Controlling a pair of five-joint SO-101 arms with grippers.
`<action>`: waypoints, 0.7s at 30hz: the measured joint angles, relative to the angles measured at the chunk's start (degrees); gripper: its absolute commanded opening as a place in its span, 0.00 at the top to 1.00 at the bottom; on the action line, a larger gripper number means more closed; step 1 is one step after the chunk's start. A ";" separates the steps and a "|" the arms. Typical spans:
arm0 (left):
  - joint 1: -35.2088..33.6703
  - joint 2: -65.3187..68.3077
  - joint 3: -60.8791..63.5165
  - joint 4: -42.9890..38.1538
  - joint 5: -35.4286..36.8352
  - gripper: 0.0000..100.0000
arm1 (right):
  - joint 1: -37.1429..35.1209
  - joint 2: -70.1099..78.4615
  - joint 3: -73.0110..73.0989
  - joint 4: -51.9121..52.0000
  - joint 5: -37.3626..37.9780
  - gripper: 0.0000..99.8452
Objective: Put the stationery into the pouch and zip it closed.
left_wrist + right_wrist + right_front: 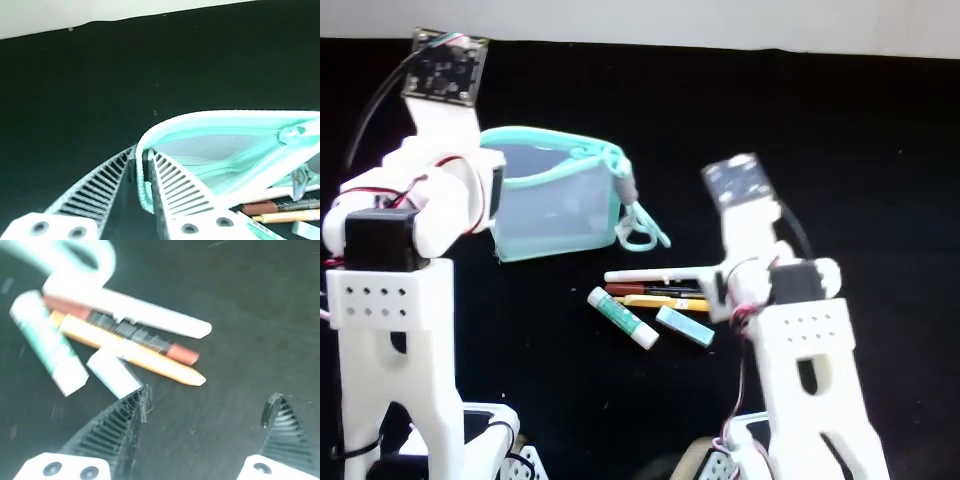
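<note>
Pens (650,290) parallel, long axes side-to-side; left gripper (141,155) pinches pouch (555,205) rim, right gripper (209,395) spread.

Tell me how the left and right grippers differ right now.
The left gripper is shut on the pouch rim; the right gripper is open and holds nothing. The left sits at the pouch's end, the right hovers by the pens. Both share the same ribbed build.

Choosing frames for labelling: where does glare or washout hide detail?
High view: pale sheen across the clear face of the pouch. Left wrist view: the pouch rim glares white near the zipper pull. Right wrist view: the white pen washes out against the black table.
</note>
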 measured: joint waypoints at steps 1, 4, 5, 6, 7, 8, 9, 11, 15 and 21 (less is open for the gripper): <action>-0.62 0.00 0.53 -0.18 0.00 0.99 | -1.93 -1.49 1.05 1.23 0.53 0.65; -1.58 -0.09 1.14 -0.35 0.00 0.99 | -6.68 -4.92 5.27 2.02 1.49 0.65; -1.76 -0.09 1.32 -0.35 0.00 0.99 | -7.47 -5.54 7.30 1.67 2.11 0.65; -1.76 -0.09 1.41 -0.35 0.00 0.99 | -7.82 -5.71 9.58 0.44 2.81 0.65; -1.76 -0.09 1.41 -0.35 0.00 0.99 | -8.09 -5.80 11.78 -1.23 3.34 0.65; -1.76 -0.09 1.41 -0.35 0.00 0.99 | -8.18 -5.89 13.98 -3.25 3.60 0.65; -1.76 -0.09 1.41 -0.35 0.00 0.99 | -8.44 -5.89 16.26 -5.45 3.69 0.65; -1.76 -0.09 1.41 -0.35 0.00 0.99 | -9.14 -5.89 19.96 -9.49 3.69 0.65; -1.76 -0.09 1.41 -0.35 0.00 0.99 | -10.55 -6.07 26.02 -16.70 3.96 0.65; -1.76 -0.09 1.41 -0.35 0.00 0.99 | -11.78 -6.07 30.15 -22.95 3.96 0.68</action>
